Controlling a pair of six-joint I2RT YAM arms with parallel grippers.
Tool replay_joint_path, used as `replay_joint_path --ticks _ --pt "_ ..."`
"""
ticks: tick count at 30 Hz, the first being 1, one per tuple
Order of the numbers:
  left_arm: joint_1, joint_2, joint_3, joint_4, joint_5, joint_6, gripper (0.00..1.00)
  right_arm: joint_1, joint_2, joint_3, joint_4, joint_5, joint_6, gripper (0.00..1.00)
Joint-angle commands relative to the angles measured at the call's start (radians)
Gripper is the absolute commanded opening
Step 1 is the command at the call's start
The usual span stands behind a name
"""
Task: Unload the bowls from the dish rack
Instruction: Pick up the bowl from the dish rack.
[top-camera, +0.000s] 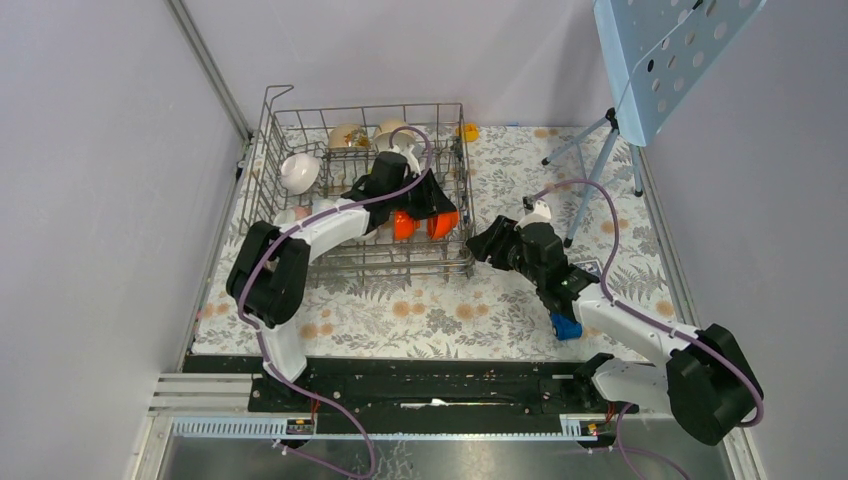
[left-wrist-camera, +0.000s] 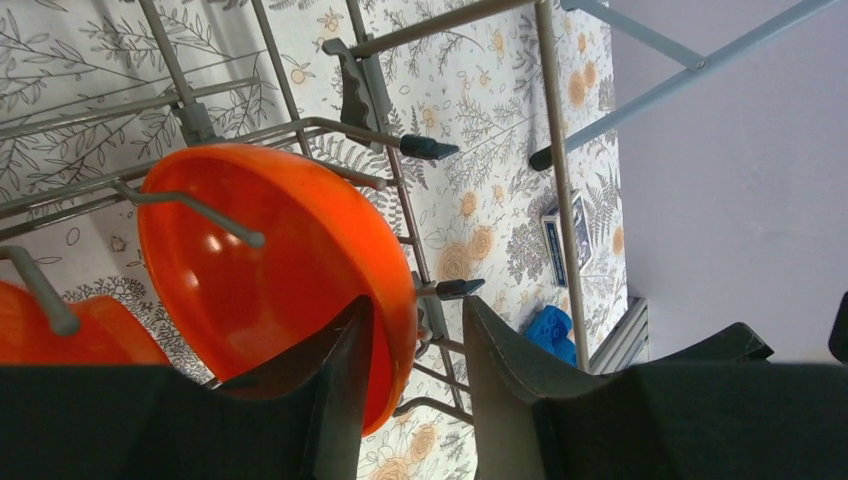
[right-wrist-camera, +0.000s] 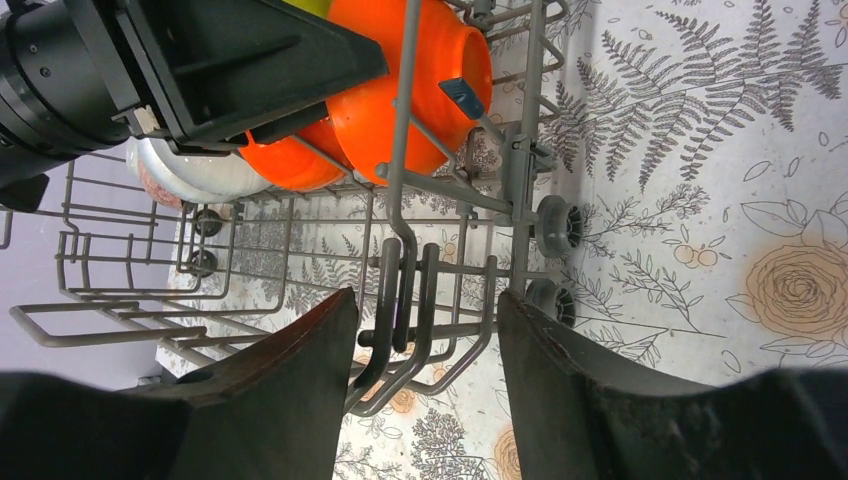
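The grey wire dish rack (top-camera: 400, 262) stands at the back left. It holds two orange-red bowls (top-camera: 442, 222) (top-camera: 405, 225), a white bowl (top-camera: 300, 172) and beige bowls (top-camera: 347, 135). My left gripper (top-camera: 420, 205) reaches into the rack. In the left wrist view it (left-wrist-camera: 415, 305) is open and straddles the rim of an orange-red bowl (left-wrist-camera: 260, 270): one finger is inside the bowl, and the other is outside with a gap. My right gripper (top-camera: 483, 243) is open at the rack's right side. In its own view it (right-wrist-camera: 425, 296) has the rack's corner wires (right-wrist-camera: 400, 290) between its fingers, untouched.
A small blue toy car (top-camera: 566, 326) lies on the floral cloth by the right arm. A tripod (top-camera: 600, 160) with a perforated blue panel stands at the back right. A small yellow thing (top-camera: 467, 131) lies at the rack's right side, by its back corner. Grey walls close in both sides.
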Motion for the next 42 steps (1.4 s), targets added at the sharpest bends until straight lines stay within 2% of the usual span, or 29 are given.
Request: replay_joint_path --ticks 1,8,13,34,42 --pt "0.006 0.016 -0.016 0.098 0.069 -0.024 0.38 -0.013 0.028 0.031 0.067 -0.05 0.029 0.59" --pt "0.016 0.01 -0.039 0.143 0.094 -0.042 0.18 -0.022 0.044 0.026 0.081 -0.087 0.035 0.54" --pt "0.028 -0.001 -0.059 0.181 0.116 -0.058 0.0 -0.033 0.049 0.018 0.082 -0.084 0.035 0.5" --pt "0.092 -0.066 -0.193 0.575 0.261 -0.301 0.0 -0.068 0.079 -0.034 0.107 -0.087 0.036 0.47" --pt "0.102 -0.097 -0.191 0.626 0.279 -0.343 0.0 -0.076 0.069 -0.043 0.11 -0.088 0.035 0.47"
